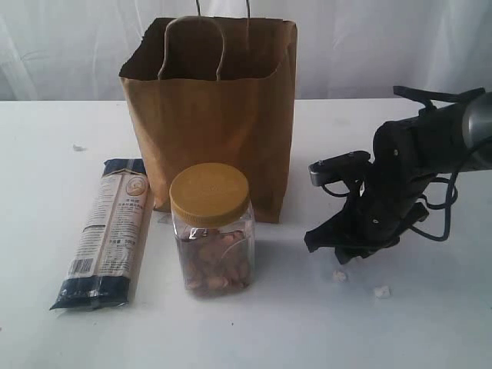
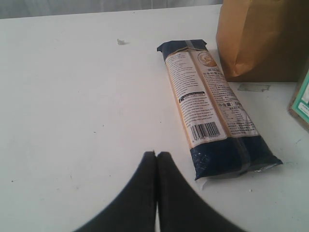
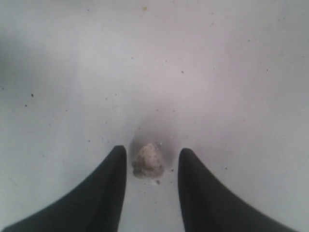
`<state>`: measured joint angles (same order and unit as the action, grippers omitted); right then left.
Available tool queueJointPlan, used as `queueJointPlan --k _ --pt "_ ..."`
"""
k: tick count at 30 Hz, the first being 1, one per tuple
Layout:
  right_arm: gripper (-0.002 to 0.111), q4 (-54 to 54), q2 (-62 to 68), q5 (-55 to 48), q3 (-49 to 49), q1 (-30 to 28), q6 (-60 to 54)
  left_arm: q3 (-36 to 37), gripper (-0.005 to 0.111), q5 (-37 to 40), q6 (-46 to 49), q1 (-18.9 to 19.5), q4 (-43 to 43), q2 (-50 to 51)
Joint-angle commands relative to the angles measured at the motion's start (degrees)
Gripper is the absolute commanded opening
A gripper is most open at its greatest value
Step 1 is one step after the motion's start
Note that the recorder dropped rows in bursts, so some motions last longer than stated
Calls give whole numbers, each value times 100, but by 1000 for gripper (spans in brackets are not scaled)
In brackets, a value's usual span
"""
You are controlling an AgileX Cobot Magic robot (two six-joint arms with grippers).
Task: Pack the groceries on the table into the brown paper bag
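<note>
- White tabletop (image 1: 246,330), pale curtains behind: your tall brown kraft paper bag (image 1: 215,115) stands upper centre, its contents hidden.
- Not yet packed: the clear yellow-lidded jar (image 1: 211,231) at centre and the long navy-beige pasta packet (image 1: 108,231) at lower left.
- Your right gripper (image 3: 152,151), centre right, straddles a small white crumb (image 3: 148,160), jaws narrowly parted, gripping nothing.
- Your left gripper (image 2: 157,154) is pinched closed and empty.
</note>
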<state>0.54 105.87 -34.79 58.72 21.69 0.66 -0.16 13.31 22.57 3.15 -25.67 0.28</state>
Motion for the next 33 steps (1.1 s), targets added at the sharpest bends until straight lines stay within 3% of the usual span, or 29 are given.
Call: queueJointPlan --k 1,11,23,33 --pt "30 10 0 33 -21 4 -66 16 0 14 -29 19 -40 -28" --pt "2 -4 0 -98 3 4 -263 16 0 14 -29 19 -40 -28" --pt "1 6 -190 -919 486 4 -344 16 0 14 -29 19 -40 -28" --pt "1 273 -1149 -1838 545 4 -344 16 0 14 -29 19 -40 -28"
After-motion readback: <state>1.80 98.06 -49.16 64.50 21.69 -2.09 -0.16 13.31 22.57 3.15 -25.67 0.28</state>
